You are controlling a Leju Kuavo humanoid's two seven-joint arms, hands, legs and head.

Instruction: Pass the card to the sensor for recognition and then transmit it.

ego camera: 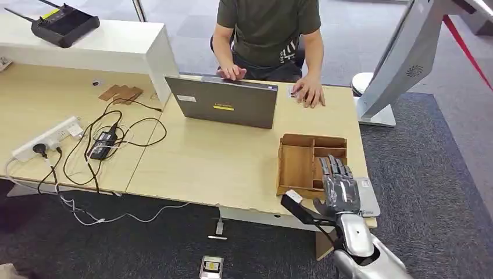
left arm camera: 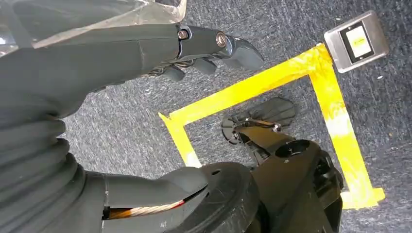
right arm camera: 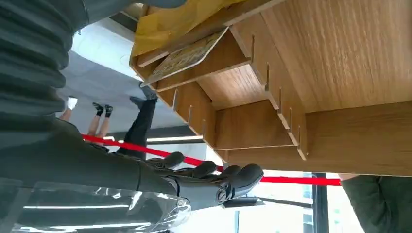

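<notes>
Up front in the head view, the right hand (ego camera: 340,186) hovers flat over the near right corner of the table (ego camera: 221,163), fingers (ego camera: 334,168) straight, side by side, holding nothing, above a wooden tray (ego camera: 297,165) and a grey sensor (ego camera: 367,199). A person (ego camera: 267,35) sits behind a laptop (ego camera: 224,104). From the left wrist, the left hand (left arm camera: 194,48) hangs over carpet (left arm camera: 126,131) and yellow tape (left arm camera: 252,87), fingers slightly curled, empty. From the right wrist, a card (right arm camera: 187,56) lies in a tray compartment.
</notes>
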